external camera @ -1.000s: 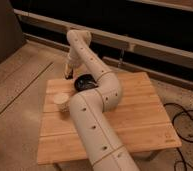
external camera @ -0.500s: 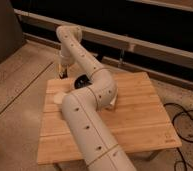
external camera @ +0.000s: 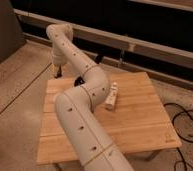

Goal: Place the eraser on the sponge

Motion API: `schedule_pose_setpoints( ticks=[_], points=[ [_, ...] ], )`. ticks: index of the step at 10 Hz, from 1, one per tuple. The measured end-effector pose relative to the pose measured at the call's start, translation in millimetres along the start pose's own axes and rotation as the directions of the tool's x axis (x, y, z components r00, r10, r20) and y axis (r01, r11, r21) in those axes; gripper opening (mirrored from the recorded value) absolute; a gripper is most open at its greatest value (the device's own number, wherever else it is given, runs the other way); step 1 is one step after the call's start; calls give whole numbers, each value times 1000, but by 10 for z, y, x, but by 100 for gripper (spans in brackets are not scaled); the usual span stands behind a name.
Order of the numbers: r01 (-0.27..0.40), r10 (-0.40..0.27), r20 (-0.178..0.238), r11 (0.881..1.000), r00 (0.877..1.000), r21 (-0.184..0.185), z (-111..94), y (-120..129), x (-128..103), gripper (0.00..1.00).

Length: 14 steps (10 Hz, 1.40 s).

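Note:
My white arm (external camera: 82,107) rises from the bottom of the camera view and bends over the left half of the wooden table (external camera: 135,117). The gripper (external camera: 57,74) hangs from the wrist above the table's far left corner, small and dark. The eraser and the sponge are both hidden or out of view; the arm covers much of the table's left side. Nothing can be seen held in the gripper.
A white bottle lies near the table's middle, just right of the arm. Black cables (external camera: 187,117) trail on the floor at the right. A low ledge and dark wall (external camera: 140,42) run behind the table.
The arm has swung left, carrying the wrist and gripper toward the table's far left corner. The white cup seen earlier is now covered by the arm, and the white bottle has come into view.

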Motion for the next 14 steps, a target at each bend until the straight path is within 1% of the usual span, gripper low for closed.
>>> schedule_pose_setpoints(
  ticks=[3, 4, 5, 6, 7, 8, 9, 10, 11, 12, 13, 14],
  points=[
    [37, -38, 33, 999, 999, 25, 15, 354, -99, 0],
    [50, -51, 39, 998, 998, 36, 24, 464, -94, 0],
    [72, -75, 54, 996, 996, 55, 31, 640, -47, 0],
    [85, -90, 73, 994, 993, 64, 2, 751, -1, 0],
    [99, -108, 127, 992, 986, 72, -129, 932, 86, 0],
    [95, -108, 200, 993, 974, 72, -325, 1085, 227, 0],
    [76, -91, 260, 995, 961, 68, -481, 1143, 391, 0],
    [18, -37, 320, 998, 947, 62, -624, 1047, 681, 0],
    [-51, 26, 343, 997, 939, 64, -642, 826, 989, 0],
    [-123, 91, 351, 990, 932, 70, -593, 555, 1302, 0],
    [-200, 164, 354, 977, 921, 69, -523, 286, 1639, 0],
    [-275, 235, 353, 959, 906, 65, -432, 38, 1973, 0]
  ],
)
